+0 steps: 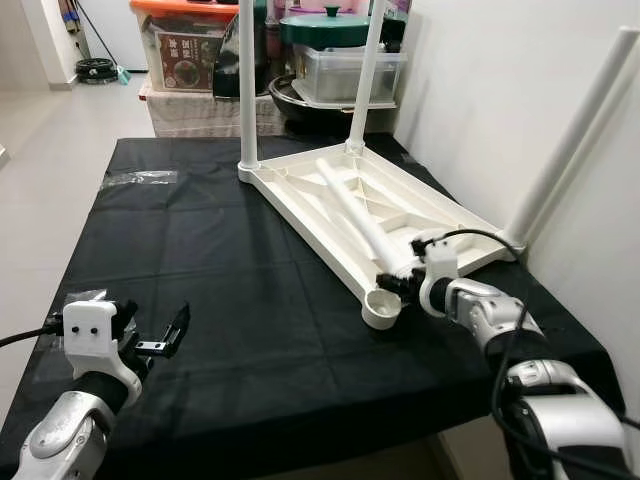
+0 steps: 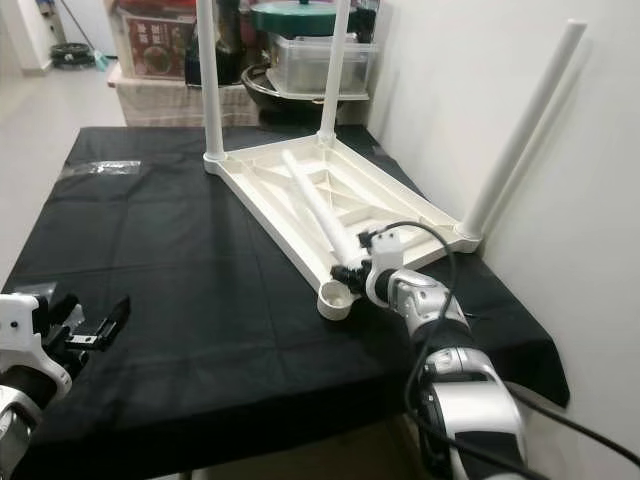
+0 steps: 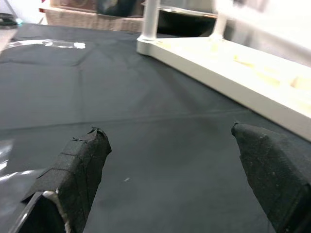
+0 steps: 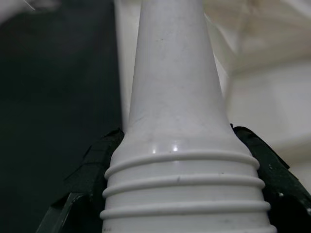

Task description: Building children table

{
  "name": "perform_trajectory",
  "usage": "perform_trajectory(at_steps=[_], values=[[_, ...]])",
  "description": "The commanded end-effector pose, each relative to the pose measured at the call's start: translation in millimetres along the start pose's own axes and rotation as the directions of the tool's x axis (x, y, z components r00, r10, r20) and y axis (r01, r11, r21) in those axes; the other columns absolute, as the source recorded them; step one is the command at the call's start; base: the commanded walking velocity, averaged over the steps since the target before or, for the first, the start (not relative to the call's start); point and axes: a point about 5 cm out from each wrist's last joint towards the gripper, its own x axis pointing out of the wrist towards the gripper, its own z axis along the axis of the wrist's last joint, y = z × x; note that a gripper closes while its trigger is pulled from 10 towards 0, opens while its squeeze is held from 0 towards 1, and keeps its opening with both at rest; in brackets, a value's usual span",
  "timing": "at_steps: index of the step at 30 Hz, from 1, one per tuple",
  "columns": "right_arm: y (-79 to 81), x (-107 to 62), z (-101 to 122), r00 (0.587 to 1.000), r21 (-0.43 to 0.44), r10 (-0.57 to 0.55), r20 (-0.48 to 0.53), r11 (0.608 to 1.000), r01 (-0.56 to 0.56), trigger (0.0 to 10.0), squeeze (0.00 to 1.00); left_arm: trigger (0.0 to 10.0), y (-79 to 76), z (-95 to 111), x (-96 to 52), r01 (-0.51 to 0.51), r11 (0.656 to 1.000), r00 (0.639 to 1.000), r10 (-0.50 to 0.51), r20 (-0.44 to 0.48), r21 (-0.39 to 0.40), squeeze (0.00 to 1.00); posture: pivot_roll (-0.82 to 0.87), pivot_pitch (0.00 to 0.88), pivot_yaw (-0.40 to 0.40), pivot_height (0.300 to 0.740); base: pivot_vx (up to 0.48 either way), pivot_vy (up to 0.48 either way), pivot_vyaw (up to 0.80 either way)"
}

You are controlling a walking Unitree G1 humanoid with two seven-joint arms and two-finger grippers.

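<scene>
Work surface: a table draped in a black cloth point(image 1: 230, 270) is being viewed from above by the head camera.
Tabletop: a white plastic children's tabletop point(image 1: 330, 205) is being kept upside down on the cloth, its ribbed underside facing up, toward the robot's right and running diagonally away from it.
Fitted legs: three white round plastic legs are being held in corner sockets; two are standing upright at the far corners point(image 1: 247, 90) point(image 1: 366, 75), and a third point(image 1: 570, 140) is being shown slanting up beside the white wall at the right corner.
Empty socket: the round white corner socket point(image 1: 381, 309) nearest the robot is being left unfilled at the tabletop's near end.
Loose leg: a fourth white tapered plastic leg point(image 1: 360, 215) is being laid along the tabletop's underside, its ribbed threaded end point(image 4: 182, 189) being pointed toward the robot, just beside the empty socket.
Right gripper: the right gripper point(image 1: 405, 280) is being clenched on the loose leg at its threaded end, a black finger point(image 4: 87, 179) being pressed against each side of it.
Left gripper: the left gripper point(image 1: 165, 335) is being held low over the cloth at the near left, well apart from the tabletop; its two black fingers point(image 3: 80, 170) are being kept spread with nothing between them.
Background: stacked clear plastic storage boxes point(image 1: 350, 70) and a dark green pot lid point(image 1: 325, 25) are being seen beyond the far edge of the table.
Cloth detail: a crinkled piece of clear plastic point(image 1: 140, 178) is being seen lying on the far left of the cloth.
</scene>
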Motion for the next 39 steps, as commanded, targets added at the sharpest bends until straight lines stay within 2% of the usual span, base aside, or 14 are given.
perform_trajectory(at_steps=[1,5,8,10,11,13,14,16,19,23,24,28,33,39], values=[[10.6,-1.4,19,0.988,0.010,0.078,0.131,0.997,-0.080,0.0,0.00,10.0,-0.4,0,0.7,0.013,0.999,1.000,-0.013,-0.001,-0.030,0.00,0.00,0.000,-0.083,0.740,0.000,0.000,0.00],[50.8,-12.3,36,0.882,-0.027,0.352,0.312,0.932,-0.362,0.0,0.00,10.0,1.4,21,5.5,0.041,0.961,0.994,-0.011,0.110,-0.275,0.00,0.00,0.000,-0.076,0.740,0.000,0.000,0.00],[71.5,-22.8,20,0.795,-0.057,0.542,0.273,0.834,-0.549,0.0,0.00,10.0,6.5,45,7.9,0.127,0.859,0.970,-0.002,0.244,-0.496,0.00,0.00,0.000,-0.077,0.740,0.000,0.000,0.00],[73.7,-24.3,16,0.784,-0.065,0.563,0.260,0.821,-0.568,0.0,0.00,10.0,7.1,49,7.9,0.149,0.840,0.964,-0.005,0.267,-0.521,0.00,0.00,0.000,-0.077,0.740,0.000,0.000,0.00],[76.4,-26.4,5,0.774,-0.077,0.597,0.213,0.800,-0.595,0.0,0.00,10.0,7.6,61,5.9,0.235,0.778,0.938,-0.024,0.346,-0.582,0.00,0.00,0.000,-0.074,0.740,0.000,0.000,0.00],[77.4,-28.1,2,0.763,-0.074,0.616,0.198,0.785,-0.615,0.0,0.00,10.0,8.1,66,4.8,0.265,0.754,0.927,-0.029,0.373,-0.601,0.00,0.00,0.000,-0.074,0.740,0.000,0.000,0.00],[80.4,-37.1,-7,0.716,-0.066,0.682,0.146,0.729,-0.681,0.0,0.00,10.0,9.2,75,-0.3,0.361,0.675,0.893,-0.053,0.446,-0.643,0.00,0.00,0.000,-0.070,0.740,0.000,0.000,0.00],[80.4,-37.1,-7,0.716,-0.066,0.682,0.146,0.729,-0.681,0.0,0.00,10.0,9.2,75,-0.3,0.361,0.675,0.893,-0.053,0.446,-0.643,0.00,0.00,0.000,-0.070,0.740,0.000,0.000,0.00],[83.7,-50.0,-16,0.667,-0.054,0.738,0.104,0.674,-0.737,0.0,0.00,10.0,9.1,79,-3.9,0.425,0.620,0.872,-0.085,0.482,-0.660,0.00,0.00,0.000,-0.069,0.740,0.000,0.000,0.00],[87.7,-59.1,-18,0.624,-0.047,0.776,0.097,0.629,-0.776,0.0,0.00,10.0,10.1,79,-4.3,0.433,0.605,0.873,-0.095,0.479,-0.668,0.00,0.00,0.000,-0.067,0.740,0.000,0.000,0.00],[91.1,-66.9,-20,0.576,-0.053,0.814,0.077,0.580,-0.813,0.0,0.00,10.0,11.5,78,-4.2,0.433,0.587,0.877,-0.098,0.470,-0.685,0.00,0.00,0.000,-0.064,0.740,0.000,0.000,0.00],[93.8,-80.8,-36,0.491,-0.059,0.870,-0.038,0.489,-0.870,0.0,0.00,10.0,11.8,75,-2.7,0.441,0.541,0.883,-0.118,0.455,-0.716,0.00,-0.01,0.000,-0.061,0.740,0.000,0.000,0.00],[93.3,-89.8,-43,0.431,-0.062,0.894,-0.121,0.426,-0.903,0.0,0.00,10.0,12.1,75,-0.4,0.454,0.520,0.881,-0.139,0.452,-0.724,0.00,-0.01,0.000,-0.061,0.740,0.000,0.000,0.00],[89.6,-93.0,-50,0.406,-0.071,0.888,-0.217,0.400,-0.914,0.0,0.00,10.0,9.8,77,1.4,0.480,0.506,0.871,-0.173,0.460,-0.717,0.00,-0.01,0.000,-0.066,0.740,0.000,0.000,0.00]])
